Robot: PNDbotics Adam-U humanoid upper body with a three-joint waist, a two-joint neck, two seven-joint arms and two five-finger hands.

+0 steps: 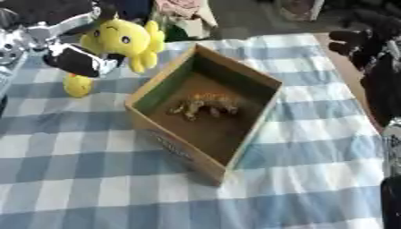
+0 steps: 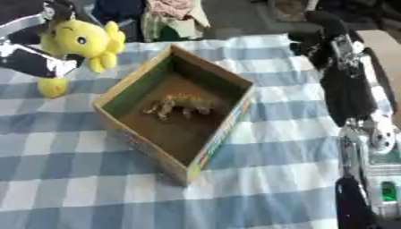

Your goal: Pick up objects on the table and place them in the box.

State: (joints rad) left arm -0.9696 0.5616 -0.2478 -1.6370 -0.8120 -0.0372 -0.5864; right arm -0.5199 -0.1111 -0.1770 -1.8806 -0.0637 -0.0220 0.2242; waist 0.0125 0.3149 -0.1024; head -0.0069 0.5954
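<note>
1. Left eye view. Landmark: the cardboard box [image 1: 205, 112], open-topped, standing on the checked tablecloth [image 1: 78, 179].
   - Yellow plush toy [image 1: 124, 39]: lifted, just off the box's far-left corner, outside the rim.
   - My left hand [image 1: 78, 60]: dark and silver, on the near-left side of the plush, left of the box. I judge my fingers curled about the toy's lower body, though the contact itself is blurred.
   - Small yellow ball-shaped piece [image 1: 78, 85]: below the hand, left of the box; I cannot tell whether it belongs to the plush or lies loose on the cloth.
   - Small tan toy animal [image 1: 205, 105]: already on the box floor, near the middle.
   - Hazard: the plush hangs outside the rim. If I let go here it would fall on the cloth, and if I carry it low it could catch the near wall and push the box.

2. Right eye view. Same landmark.
   - My right hand [image 2: 313, 42]: dark, raised beyond the box's far-right corner, well apart from it, holding nothing; whether its fingers are straight or curled, I cannot tell.
   - Hazard: the right arm stands alongside the box's right wall and could knock it if swung inward.
</note>
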